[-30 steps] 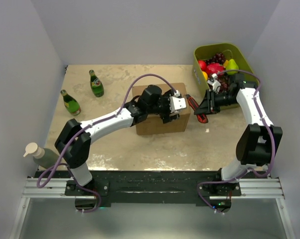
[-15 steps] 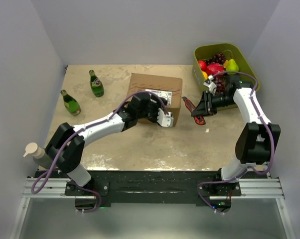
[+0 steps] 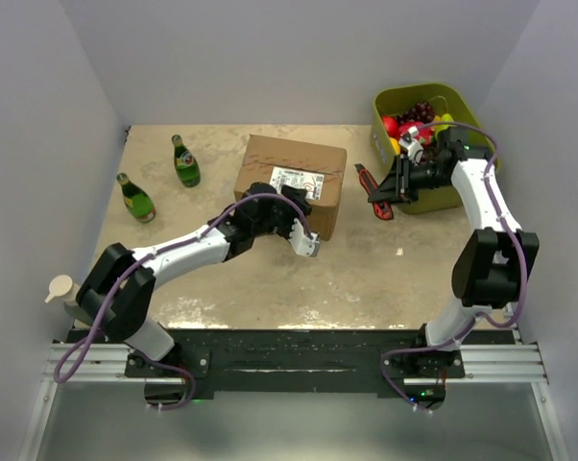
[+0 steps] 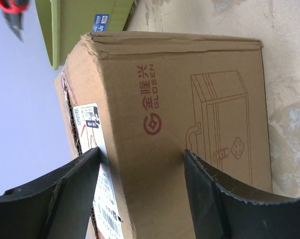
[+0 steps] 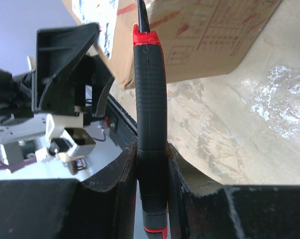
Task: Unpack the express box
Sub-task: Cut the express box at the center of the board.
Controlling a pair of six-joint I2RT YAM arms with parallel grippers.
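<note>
— Where's the box [image 3: 289,178]?
— Mid-frame on the table [image 3: 366,279]; the left gripper [image 3: 301,223] straddles its near top edge.
— Left of it?
— One bottle [image 3: 184,161] upper left, another [image 3: 134,198] below-left of that, and a pump bottle [image 3: 66,293] at the lower-left edge.
— Right?
— A knife [image 3: 377,197] in the right gripper [image 3: 387,192], just beside the box. The tub [image 3: 416,89] with fruit [image 3: 412,130] is upper right.
</note>
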